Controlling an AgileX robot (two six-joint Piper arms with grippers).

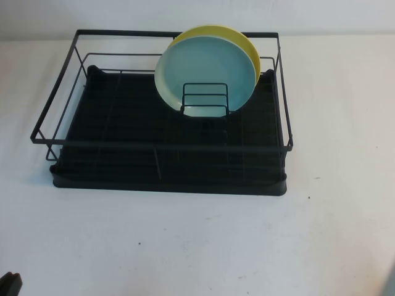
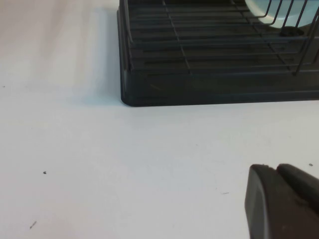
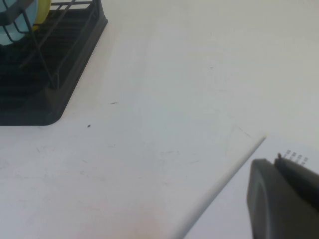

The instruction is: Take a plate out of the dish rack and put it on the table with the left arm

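Note:
The pale blue-turquoise plate (image 1: 205, 74) stands upright in the small wire plate holder (image 1: 205, 98) inside the black dish rack (image 1: 166, 166), with a yellow plate (image 1: 245, 42) right behind it. A bit of the turquoise plate shows in the left wrist view (image 2: 259, 7) and in the right wrist view (image 3: 15, 17). My left gripper (image 2: 275, 168) is shut and empty, low over the white table (image 1: 185, 246) in front of the rack's near left corner; only a dark tip shows in the high view (image 1: 9, 285). My right gripper (image 3: 275, 159) is shut and empty, near the table's front right.
The rack's tall wire rim (image 1: 160, 146) runs around the plates. The rack's base corner (image 2: 130, 97) lies ahead of the left gripper. The edge of a white slotted object passes close by the right gripper. White table lies on both sides of the rack.

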